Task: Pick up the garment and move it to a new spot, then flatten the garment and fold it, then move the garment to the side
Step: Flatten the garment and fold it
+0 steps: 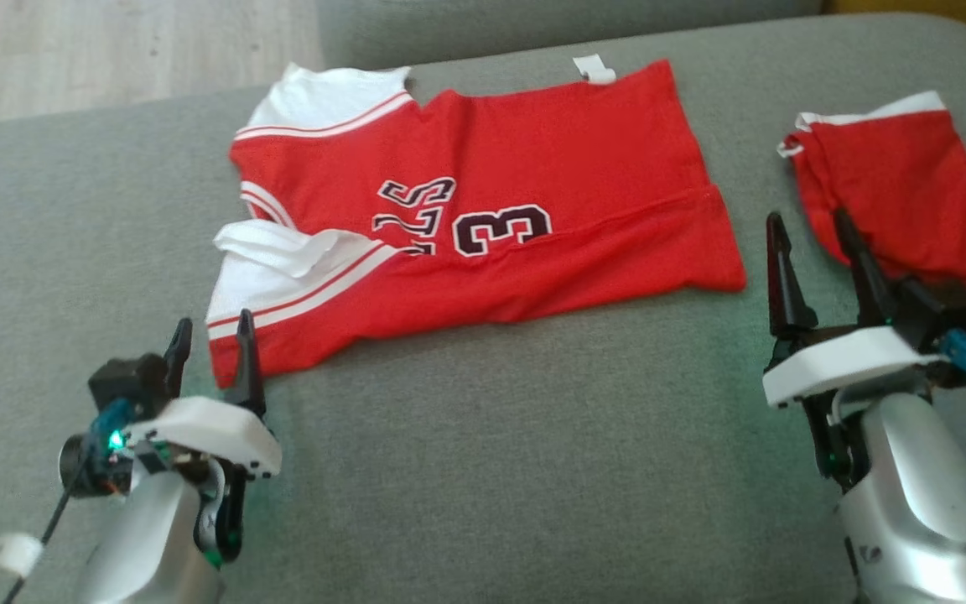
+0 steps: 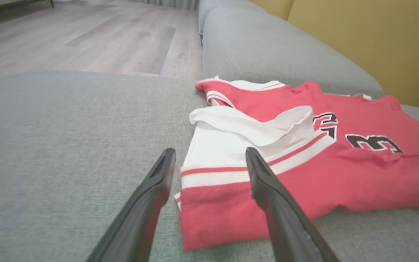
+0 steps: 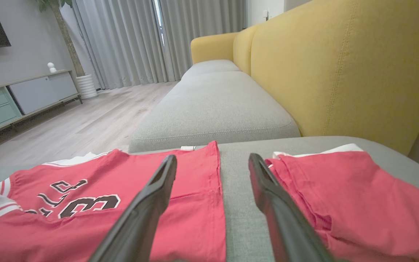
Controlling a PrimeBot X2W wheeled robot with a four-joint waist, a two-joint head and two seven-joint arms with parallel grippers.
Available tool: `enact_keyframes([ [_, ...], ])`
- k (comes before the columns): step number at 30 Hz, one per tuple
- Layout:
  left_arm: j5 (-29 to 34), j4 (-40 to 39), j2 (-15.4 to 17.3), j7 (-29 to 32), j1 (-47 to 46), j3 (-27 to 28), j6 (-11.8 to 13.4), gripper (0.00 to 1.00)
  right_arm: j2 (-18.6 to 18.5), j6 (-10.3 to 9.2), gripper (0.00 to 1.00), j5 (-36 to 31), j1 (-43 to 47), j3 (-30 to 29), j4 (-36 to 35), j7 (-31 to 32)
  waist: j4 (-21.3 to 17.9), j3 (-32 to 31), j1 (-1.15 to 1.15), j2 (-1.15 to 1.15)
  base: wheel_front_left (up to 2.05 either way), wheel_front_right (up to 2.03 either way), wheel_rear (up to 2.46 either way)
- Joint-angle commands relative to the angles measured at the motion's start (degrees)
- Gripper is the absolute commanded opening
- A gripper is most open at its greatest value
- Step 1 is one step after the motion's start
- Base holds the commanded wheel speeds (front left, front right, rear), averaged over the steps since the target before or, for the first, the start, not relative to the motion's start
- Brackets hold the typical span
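My left gripper (image 1: 215,320), wide and empty, just beside the jersey (image 1: 483,210) at its white shoulder end; my right gripper (image 1: 808,216), equally wide and empty, near its hem. Jersey lies spread on the sofa cushion (image 1: 491,461). I judge one gripper per end suits two-handed handling.

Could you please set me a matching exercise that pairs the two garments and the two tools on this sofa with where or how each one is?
Column one:
1. jersey
2. smaller red garment
3. left tool
4. right tool

Column two:
A. open, at the jersey's white-striped near corner
B. spread out mid-cushion, number 3 showing
C. open, at the gap between the two garments
D. lying at the right end of the grey cushion

Pairs: 1-B, 2-D, 3-A, 4-C.
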Motion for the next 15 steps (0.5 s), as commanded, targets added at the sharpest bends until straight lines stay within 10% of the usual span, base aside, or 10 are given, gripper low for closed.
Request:
enact_keyframes([
  [1, 0.0, 0.3, 2.0, 1.2, -3.6, 1.5, 0.3, 1.00, 0.3, 0.21, 1.00, -0.5, -2.3, 1.4, -2.5, 0.1, -1.0, 1.0, 0.00, 0.00, 0.00, 0.00, 0.00],
  [15, 1.0, 12.3, 3.6, 12.7, -7.6, -1.6, 1.2, 1.00, 1.2, 0.21, 1.00, -0.3, -3.5, 2.6, -4.5, 0.4, -3.7, 3.0, 0.00, 0.00, 0.00, 0.00, 0.00],
])
